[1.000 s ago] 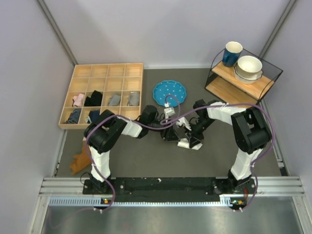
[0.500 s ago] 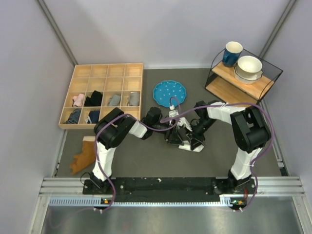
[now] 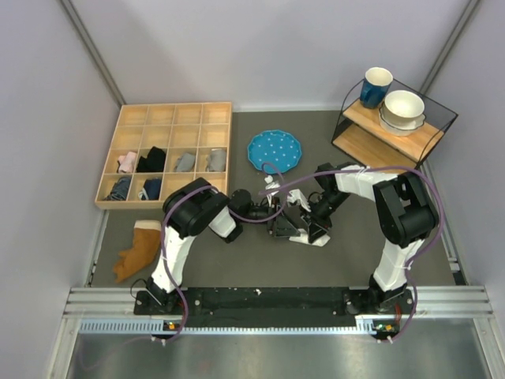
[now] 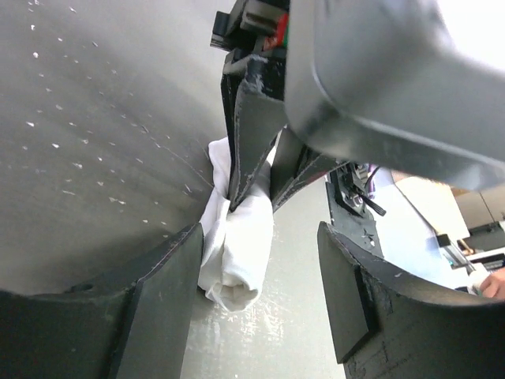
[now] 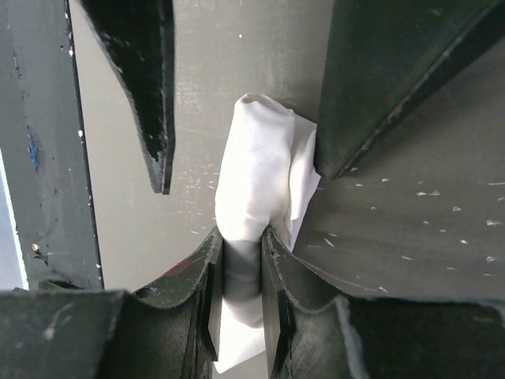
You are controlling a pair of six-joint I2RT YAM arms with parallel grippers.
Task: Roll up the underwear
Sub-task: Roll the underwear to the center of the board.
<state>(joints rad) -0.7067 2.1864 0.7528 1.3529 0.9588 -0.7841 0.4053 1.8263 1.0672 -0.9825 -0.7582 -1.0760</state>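
The underwear (image 5: 260, 181) is a white cloth rolled into a short, thick bundle lying on the dark table. My right gripper (image 5: 242, 233) is shut on one end of it, and the cloth bulges out past the fingertips. From the opposite side, my left gripper (image 4: 259, 230) stands open around the roll's free end (image 4: 237, 260), which lies close to its left finger (image 4: 158, 300) and well apart from the other. In the top view both grippers meet at mid table, left gripper (image 3: 278, 223) facing right gripper (image 3: 309, 225), with a bit of white underwear (image 3: 316, 238) showing below them.
A wooden compartment box (image 3: 170, 118) holding small cloth bundles sits at the back left. A blue plate (image 3: 274, 150) lies just behind the grippers. A wire shelf (image 3: 394, 138) with a cup and bowls stands at the back right. A brown cloth (image 3: 136, 251) lies near the left arm.
My left arm has swung right, so the open jaws now straddle the roll's free end. The right gripper has kept its grip in the same place.
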